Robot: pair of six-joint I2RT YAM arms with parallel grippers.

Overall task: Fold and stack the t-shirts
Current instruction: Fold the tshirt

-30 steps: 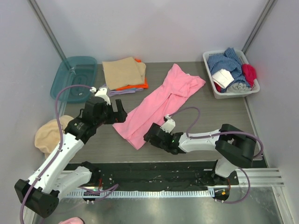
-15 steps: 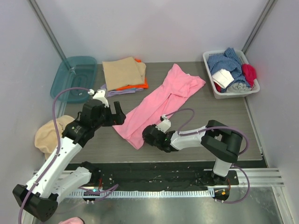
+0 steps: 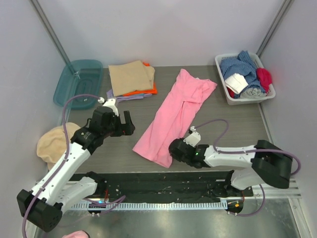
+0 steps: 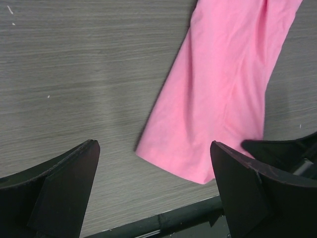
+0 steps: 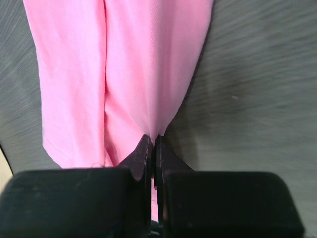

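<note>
My right pincer [image 5: 153, 141] is clamped on the near edge of the pink t-shirt [image 3: 176, 111], stretched lengthwise on the tabletop [image 3: 233, 124]. The left pincer [image 4: 152, 148] hangs wide apart, empty. That thin pinch could slip and bunch the cloth.

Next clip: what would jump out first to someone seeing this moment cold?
The bright pink t-shirt lies drawn out in a long strip across the middle of the table, and the right gripper is shut on its near end. The left gripper hovers open over bare wood just left of the shirt. At the back left sits a folded stack with a tan t-shirt on top.
</note>
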